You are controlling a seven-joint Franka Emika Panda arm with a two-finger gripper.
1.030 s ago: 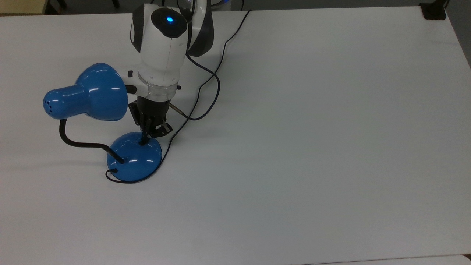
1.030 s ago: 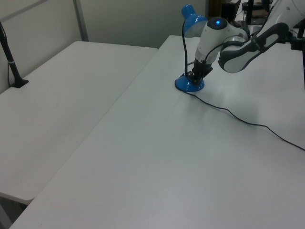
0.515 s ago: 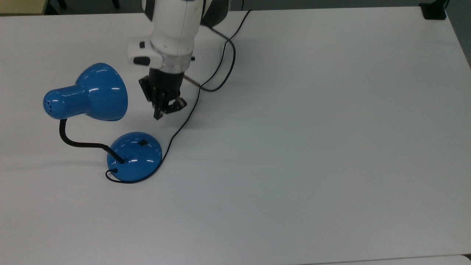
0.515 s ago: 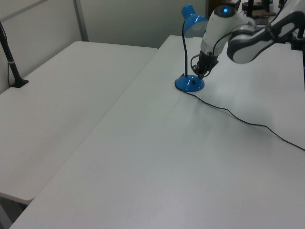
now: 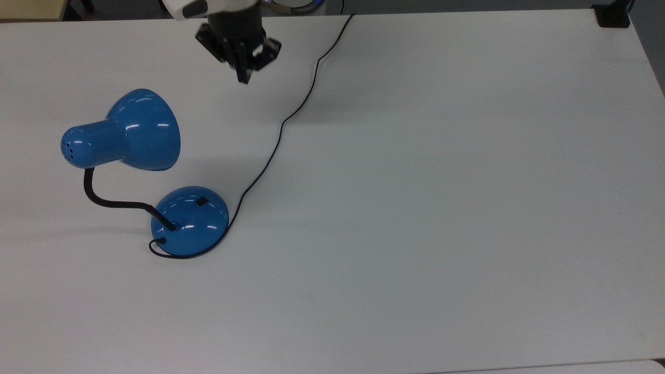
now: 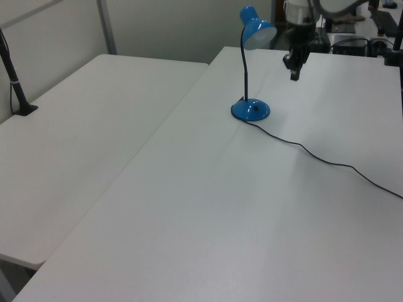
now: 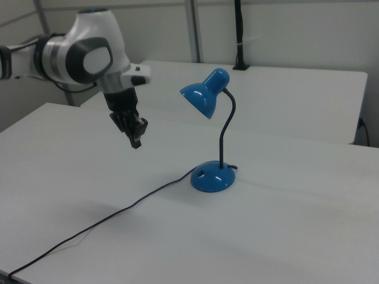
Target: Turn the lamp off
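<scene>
The lamp stands on the white table (image 5: pixel 441 208), glossy blue with a bell-shaped shade (image 5: pixel 137 130), a black gooseneck (image 5: pixel 98 197) and a domed base (image 5: pixel 189 223). A small black switch (image 5: pixel 201 201) sits on the base's top. Its thin black cord (image 5: pixel 280 127) runs off toward the table's far edge. No glow shows under the shade (image 7: pixel 201 97). My gripper (image 5: pixel 243 78) hangs shut and holding nothing, high above the table, well away from the base toward the top view's top edge. The same gripper (image 7: pixel 136 142) appears left of the lamp in the right view and right of the shade (image 6: pixel 255 31) in the left view, where the gripper (image 6: pixel 294 75) points down.
A black clamp (image 5: pixel 613 15) sits on the table's far right corner in the top view. A second white table (image 6: pixel 94 126) adjoins on the left view's left, with a black pole (image 6: pixel 12 69) at its edge. The cord (image 6: pixel 327 160) crosses the table surface.
My gripper lifted off the switch on the lamp's base and rose up and away toward the top view's top edge. The lamp has stayed in place.
</scene>
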